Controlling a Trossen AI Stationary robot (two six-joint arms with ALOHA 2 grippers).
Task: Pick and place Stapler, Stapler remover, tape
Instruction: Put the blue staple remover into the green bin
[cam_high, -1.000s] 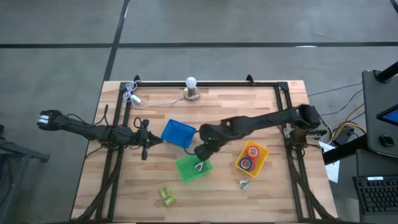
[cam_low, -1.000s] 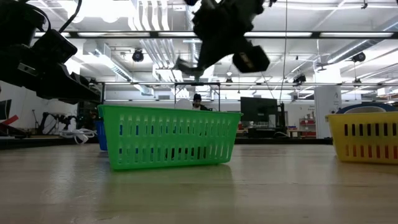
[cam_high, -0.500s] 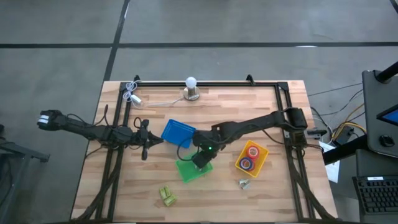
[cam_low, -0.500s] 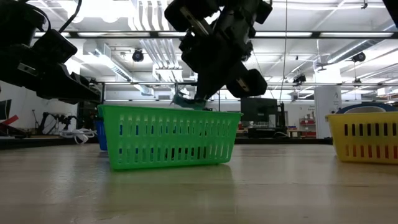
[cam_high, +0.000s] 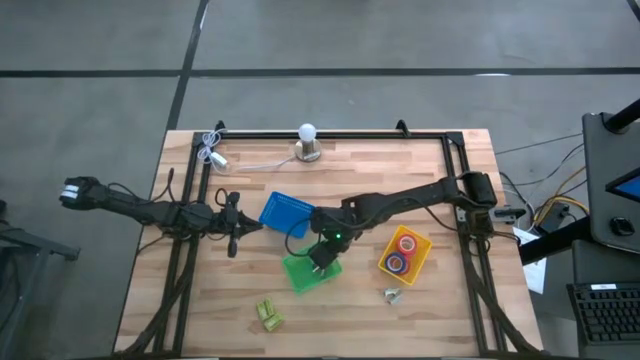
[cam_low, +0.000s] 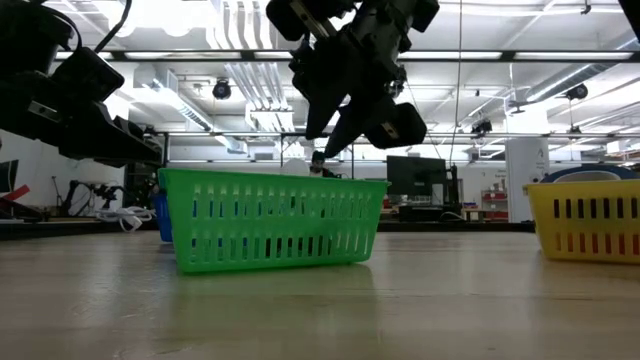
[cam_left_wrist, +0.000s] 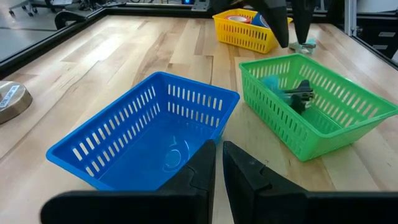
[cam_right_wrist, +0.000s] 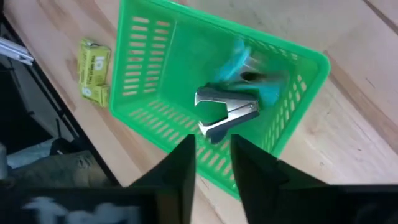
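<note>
Tape rolls (cam_high: 402, 252) sit in the yellow bin (cam_high: 421, 256) near the counter's right edge, seen from above. The green bin (cam_high: 303, 273) is in the middle, closer to the front edge, and the right gripper (cam_high: 322, 262) hangs over it. The blue bin (cam_high: 285, 214) is just behind the green one. The left gripper (cam_high: 240, 223) waits beside the blue bin, toward the left edge. A small green and yellow box (cam_high: 267, 315) lies near the front edge. A little silver thing (cam_high: 392, 294) lies on the counter (cam_high: 250, 180) just in front of the yellow bin.

From counter height, the right gripper (cam_low: 330, 158) hangs just above the green bin's (cam_low: 270, 222) rim with its fingers a little apart and nothing in them. The yellow bin (cam_low: 585, 221) stands far to the side.

The left wrist camera shows the left gripper (cam_left_wrist: 218, 163) with its fingers almost together, holding nothing, right by the blue bin (cam_left_wrist: 146, 134). A dark staple remover (cam_left_wrist: 297, 95) and something teal lie in the green bin (cam_left_wrist: 323, 118).

The right wrist camera looks down into the green bin (cam_right_wrist: 186, 81). A silver staple remover (cam_right_wrist: 227, 112) lies inside next to a blurry teal thing (cam_right_wrist: 239, 56). The right gripper (cam_right_wrist: 213, 152) is above it, fingers slightly apart.
</note>
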